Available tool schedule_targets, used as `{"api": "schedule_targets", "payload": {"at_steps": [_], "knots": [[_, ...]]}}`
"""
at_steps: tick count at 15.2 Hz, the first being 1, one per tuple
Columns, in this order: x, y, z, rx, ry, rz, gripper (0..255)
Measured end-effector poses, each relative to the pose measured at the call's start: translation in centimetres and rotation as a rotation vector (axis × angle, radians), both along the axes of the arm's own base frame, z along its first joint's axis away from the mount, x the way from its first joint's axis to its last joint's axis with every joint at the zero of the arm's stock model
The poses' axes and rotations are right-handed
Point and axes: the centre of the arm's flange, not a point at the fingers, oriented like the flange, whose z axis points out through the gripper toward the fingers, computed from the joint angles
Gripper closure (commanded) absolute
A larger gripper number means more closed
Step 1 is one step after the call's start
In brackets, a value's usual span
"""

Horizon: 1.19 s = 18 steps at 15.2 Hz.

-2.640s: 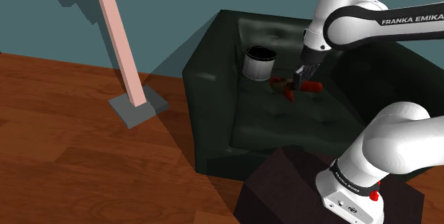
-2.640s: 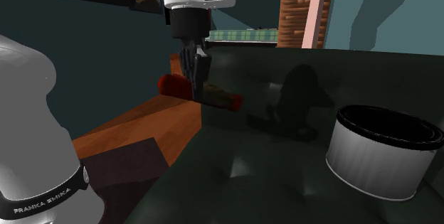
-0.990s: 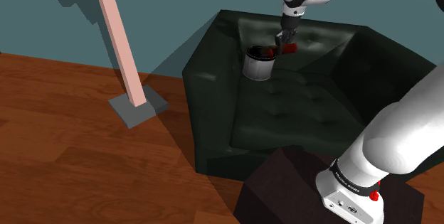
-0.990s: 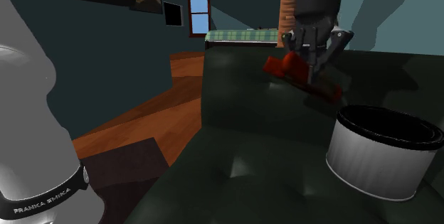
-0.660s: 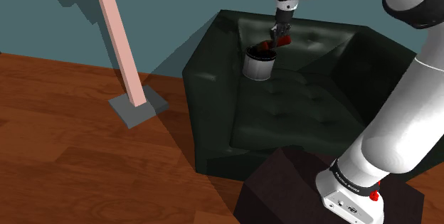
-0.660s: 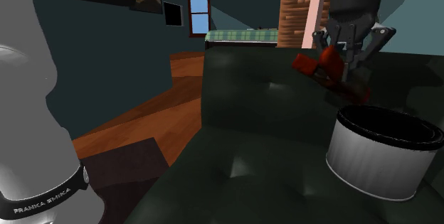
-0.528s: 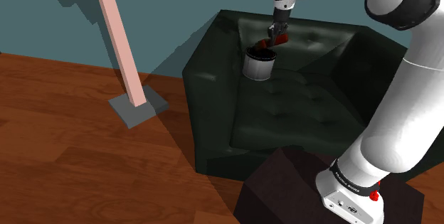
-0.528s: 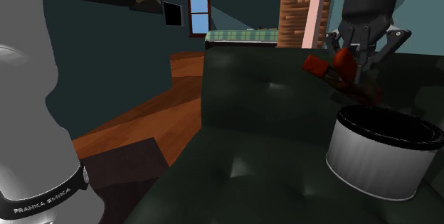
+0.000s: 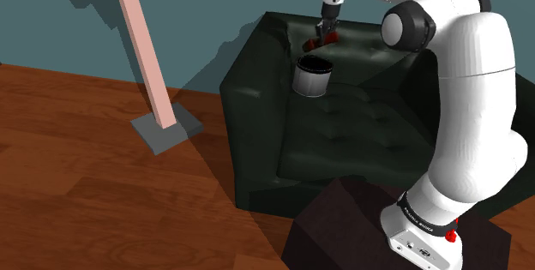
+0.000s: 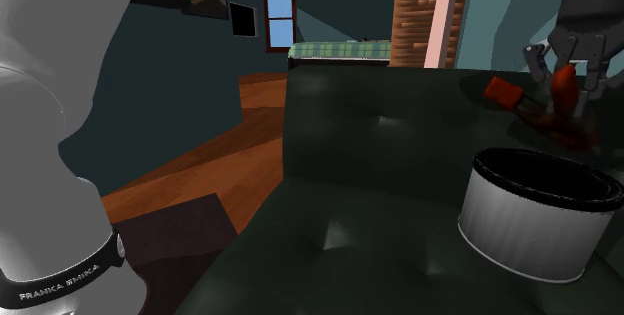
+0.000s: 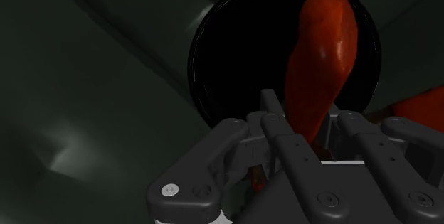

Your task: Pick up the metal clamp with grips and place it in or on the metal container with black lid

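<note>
The hand (image 9: 325, 30) is hanging at the upper centre of the shoulder view, over the rear part of the dark green tufted armchair (image 9: 360, 127). Its fingers are clasping the clamp (image 9: 329, 36), which is hanging in the air, clear of the cushion. The container (image 9: 312, 78), a grey cylinder with a black rim, is standing upright on the seat just below the clamp in the frame and is not touching it. In the second exterior view, the hand (image 10: 565, 98) is reaching down from the upper right corner. One red grip of the clamp (image 10: 503, 91) is projecting toward the frame's left while another is sitting between the fingers, above the container (image 10: 530, 225) at lower right. In the wrist view, a red grip (image 11: 321, 52) is extending out past the hand (image 11: 307, 126), and the container's black opening (image 11: 228, 59) is lying directly beyond it. A pink post (image 9: 137, 45) is standing on the wooden floor (image 9: 103, 191) at the shoulder view's left.
</note>
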Motion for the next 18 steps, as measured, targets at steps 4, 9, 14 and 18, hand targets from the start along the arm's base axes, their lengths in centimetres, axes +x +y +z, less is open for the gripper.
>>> {"api": "schedule_targets", "payload": {"at_steps": [4,9,14,18], "knots": [[0.4,-0.2,-1.9,0.000,0.000,0.001,255],[0.3,-0.3,-4.6,0.000,0.000,0.001,255],[0.5,-0.3,-7.1,0.001,0.000,0.001,255],[0.5,-0.3,-7.5,0.000,-0.001,0.001,255]]}}
